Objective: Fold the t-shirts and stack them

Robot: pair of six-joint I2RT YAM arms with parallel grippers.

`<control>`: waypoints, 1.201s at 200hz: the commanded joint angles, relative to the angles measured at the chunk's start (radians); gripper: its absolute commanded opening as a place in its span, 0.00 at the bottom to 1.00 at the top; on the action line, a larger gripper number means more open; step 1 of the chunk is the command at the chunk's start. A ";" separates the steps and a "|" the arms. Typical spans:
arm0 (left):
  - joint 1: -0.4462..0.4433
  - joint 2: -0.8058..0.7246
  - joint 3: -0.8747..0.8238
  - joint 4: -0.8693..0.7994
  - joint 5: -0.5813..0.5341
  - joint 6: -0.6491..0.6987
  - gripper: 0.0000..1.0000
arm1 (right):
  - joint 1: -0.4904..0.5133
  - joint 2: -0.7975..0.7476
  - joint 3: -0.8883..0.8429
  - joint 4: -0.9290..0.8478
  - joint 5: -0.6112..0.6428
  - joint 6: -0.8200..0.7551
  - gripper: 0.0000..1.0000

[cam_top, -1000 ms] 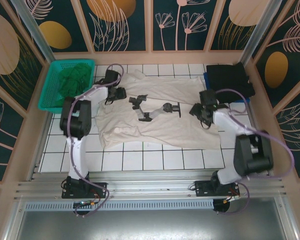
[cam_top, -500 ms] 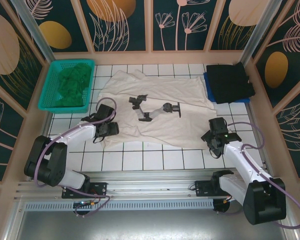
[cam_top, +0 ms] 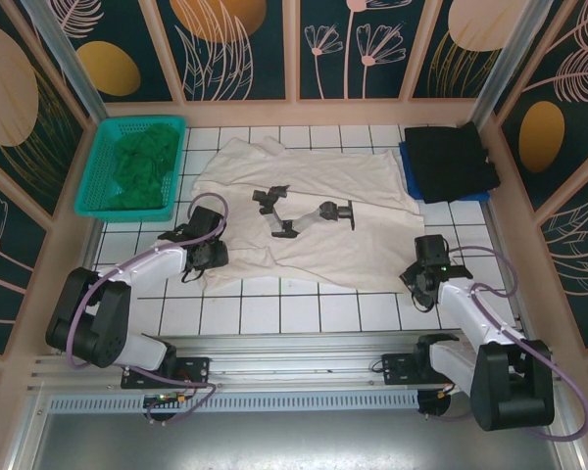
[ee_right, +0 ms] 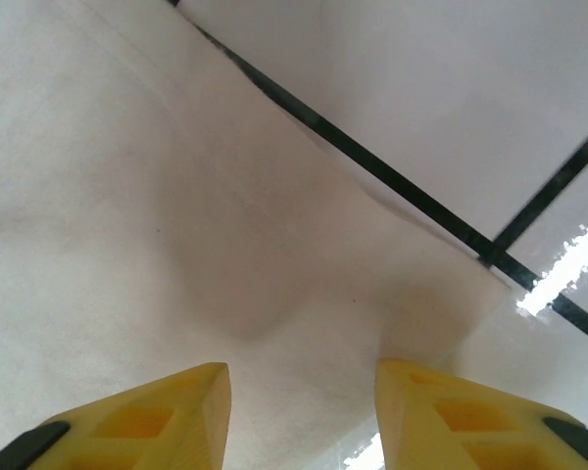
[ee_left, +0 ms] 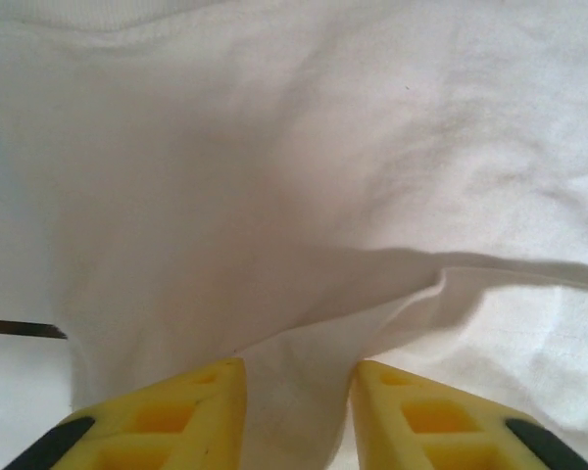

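Far left, back corner: teal mesh basket (cam_top: 96,168) with the dark green t-shirt (cam_top: 142,162) bunched inside.

Left gripper (cam_top: 208,257) sits low on the near-left corner of the cream-white t-shirt (cam_top: 314,176), wrist down on the cloth. In the left wrist view, the left gripper (ee_left: 296,411) has its yellow fingers (ee_left: 176,411) on either side of a raised fold of the cream-white t-shirt (ee_left: 274,196). The fold runs right into the narrow gap between them. They do not clamp it yet, just straddle it.

Centre: the cream-white t-shirt lies spread flat on the white tiled table (cam_top: 274,313), wrinkled, covering most of the middle, with a black print (cam_top: 304,213) facing up. Its near edge runs between the two grippers.

Right gripper (cam_top: 423,279) is at the near-right corner of the same shirt, just at its edge. In the right wrist view, the right gripper (ee_right: 302,411) shows its yellow fingers (ee_right: 157,416) spread apart, with the shirt corner (ee_right: 127,196) lying flat under and between them. Bare tile (ee_right: 451,98) with dark grout lines is just beyond the corner. No pinch visible there.

Far right, back corner: black t-shirt (cam_top: 453,160), folded, lying on something blue (cam_top: 406,162) whose edge peeks out. It is well apart from both grippers and just beside the cream-white shirt's far-right sleeve.
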 commanded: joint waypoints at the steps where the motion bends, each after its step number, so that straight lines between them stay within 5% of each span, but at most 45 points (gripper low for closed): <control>1: 0.003 -0.019 0.027 -0.016 -0.009 0.019 0.28 | -0.009 0.011 -0.010 0.041 0.002 -0.014 0.40; 29: 0.004 -0.020 0.014 -0.014 -0.007 0.025 0.25 | -0.013 0.032 -0.004 0.041 0.014 -0.033 0.32; 90: 0.004 -0.087 0.054 -0.032 0.027 0.047 0.00 | -0.023 0.027 0.038 0.000 0.020 -0.059 0.01; 139: 0.004 -0.182 0.107 -0.077 0.025 0.060 0.00 | -0.024 -0.062 0.102 -0.108 0.032 -0.063 0.00; 151: 0.003 -0.195 0.108 -0.073 0.024 0.058 0.00 | -0.024 -0.073 0.107 -0.137 0.036 -0.055 0.26; 171: 0.004 -0.210 0.115 -0.065 0.013 0.051 0.00 | -0.024 -0.069 0.097 -0.166 0.034 -0.036 0.44; 240: 0.004 -0.241 0.093 -0.005 0.011 0.052 0.00 | -0.050 0.047 0.035 -0.128 -0.004 0.003 0.52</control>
